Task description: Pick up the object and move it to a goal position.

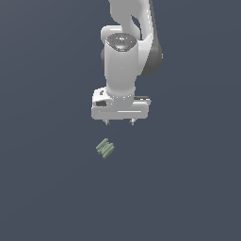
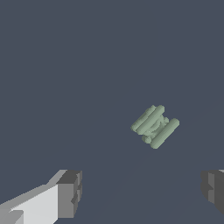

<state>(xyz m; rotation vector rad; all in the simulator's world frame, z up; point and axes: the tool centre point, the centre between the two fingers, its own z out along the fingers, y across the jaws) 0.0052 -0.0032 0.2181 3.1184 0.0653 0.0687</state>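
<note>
The object [image 1: 105, 148] is a small pale sage-green ridged piece of short parallel bars lying on the dark floor, just below the gripper in the exterior view and slightly toward that view's left. It also shows in the wrist view [image 2: 155, 126], lying at a slant. My white gripper [image 1: 119, 122] hangs from the arm, pointing down, above the object and apart from it. Its two dark fingertips [image 2: 70, 192] stand wide apart with nothing between them, so it is open and empty.
The white arm [image 1: 124, 52] rises behind the gripper to the top of the exterior view. The dark grey-blue floor [image 1: 47, 188] spreads flat all around.
</note>
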